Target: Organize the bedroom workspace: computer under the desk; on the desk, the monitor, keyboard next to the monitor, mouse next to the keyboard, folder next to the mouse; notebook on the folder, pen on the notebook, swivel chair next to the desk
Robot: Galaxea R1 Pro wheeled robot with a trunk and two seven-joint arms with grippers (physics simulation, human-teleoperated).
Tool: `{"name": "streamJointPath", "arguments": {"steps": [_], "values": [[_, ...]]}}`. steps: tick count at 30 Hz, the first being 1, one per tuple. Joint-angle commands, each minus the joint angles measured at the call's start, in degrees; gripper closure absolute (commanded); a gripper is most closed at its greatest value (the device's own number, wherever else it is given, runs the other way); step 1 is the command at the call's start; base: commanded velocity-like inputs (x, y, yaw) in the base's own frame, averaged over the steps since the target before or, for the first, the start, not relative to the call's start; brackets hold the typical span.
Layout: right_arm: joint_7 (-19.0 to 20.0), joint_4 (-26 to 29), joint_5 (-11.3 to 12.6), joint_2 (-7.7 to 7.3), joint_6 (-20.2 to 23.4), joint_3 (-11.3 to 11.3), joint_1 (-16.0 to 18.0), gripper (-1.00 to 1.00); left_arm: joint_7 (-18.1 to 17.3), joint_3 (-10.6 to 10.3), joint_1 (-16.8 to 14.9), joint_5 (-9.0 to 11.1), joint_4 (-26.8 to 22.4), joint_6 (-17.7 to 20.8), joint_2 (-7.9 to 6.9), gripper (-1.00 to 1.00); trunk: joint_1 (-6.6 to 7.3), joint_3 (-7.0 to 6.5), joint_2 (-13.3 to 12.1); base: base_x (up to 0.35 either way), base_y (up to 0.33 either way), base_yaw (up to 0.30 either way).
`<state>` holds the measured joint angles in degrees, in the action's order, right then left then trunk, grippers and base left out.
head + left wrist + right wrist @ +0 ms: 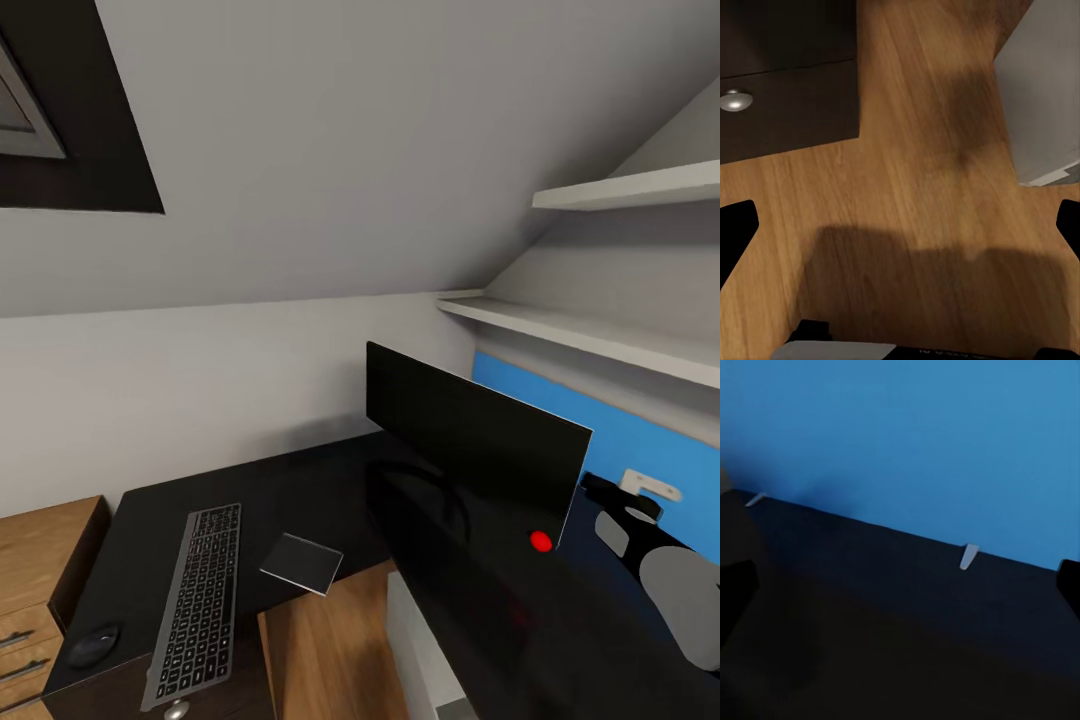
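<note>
Black desk (pixel 300 480) bears monitor (pixel 470 450), keyboard (pixel 198 600), mouse (pixel 93 645), grey pad (pixel 301 562)

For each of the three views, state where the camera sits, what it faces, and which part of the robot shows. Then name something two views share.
Head view: on the robot's head, facing the desk, monitor and keyboard; right arm shows.
Left wrist view: by the left gripper, facing the wood floor and drawer unit; dark fingertips show.
Right wrist view: by the right gripper, facing the blue wall panel; fingertips show.
Shared: head and right wrist views both show the blue panel and desk.
</note>
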<state>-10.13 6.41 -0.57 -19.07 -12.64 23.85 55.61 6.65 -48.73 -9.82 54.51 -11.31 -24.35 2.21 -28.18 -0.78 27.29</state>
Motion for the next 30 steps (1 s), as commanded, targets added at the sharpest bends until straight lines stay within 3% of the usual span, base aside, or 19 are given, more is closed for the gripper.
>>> {"name": "streamJointPath", "arguments": {"steps": [1, 5, 6, 7, 11, 19, 30], "values": [[0.27, -0.09, -0.07, 0.0, -0.22, 0.06, 0.02, -1.0, 0.52, -0.49, -0.02, 0.07, -0.02, -0.17, -0.01, -1.0, -0.02, 0.02, 0.04, 0.002, 0.0, 0.0], [2.51, -0.08, -1.08, 0.01, -0.26, 0.06, -0.18, -1.0, 0.5, -0.49, -0.02, 0.07, -0.02, -0.17, -0.01, -1.0, -0.02, 0.02, 0.04, 0.0, 0.0, 0.0], [3.44, -0.08, -2.02, 0.04, -0.25, 0.06, -0.23, -1.0, 0.5, -0.49, -0.02, 0.07, -0.02, -0.17, -0.01, -1.0, -0.02, 0.02, 0.04, 0.0, 0.0, 0.0], [5.71, -0.13, -4.81, 0.12, -0.27, 0.05, -0.35, -1.0, 0.52, -0.49, -0.02, 0.07, -0.02, -0.17, -0.01, -1.0, -0.02, 0.02, 0.04, 0.0, 0.0, 0.0], [8.04, -0.16, -6.52, 0.16, -0.55, 0.05, -0.42, -1.0, 0.49, -0.49, -0.02, 0.07, -0.02, -0.17, -0.01, -1.0, -0.02, 0.02, 0.04, 0.0, 0.0, 0.0], [11.34, -0.17, -6.89, 0.46, -2.13, 0.14, -0.49, -1.0, 0.54, -0.41, -0.02, 0.1, -0.02, -0.17, -0.09, -1.0, -0.02, 0.02, 0.04, 0.0, 0.0, 0.0], [11.46, -0.17, -6.9, 0.96, -2.28, 0.14, -0.48, -1.0, 0.56, -0.4, -0.02, 0.15, -0.02, -0.17, -0.1, -1.0, -0.02, 0.02, 0.04, 0.0, 0.0, 0.0]]}}
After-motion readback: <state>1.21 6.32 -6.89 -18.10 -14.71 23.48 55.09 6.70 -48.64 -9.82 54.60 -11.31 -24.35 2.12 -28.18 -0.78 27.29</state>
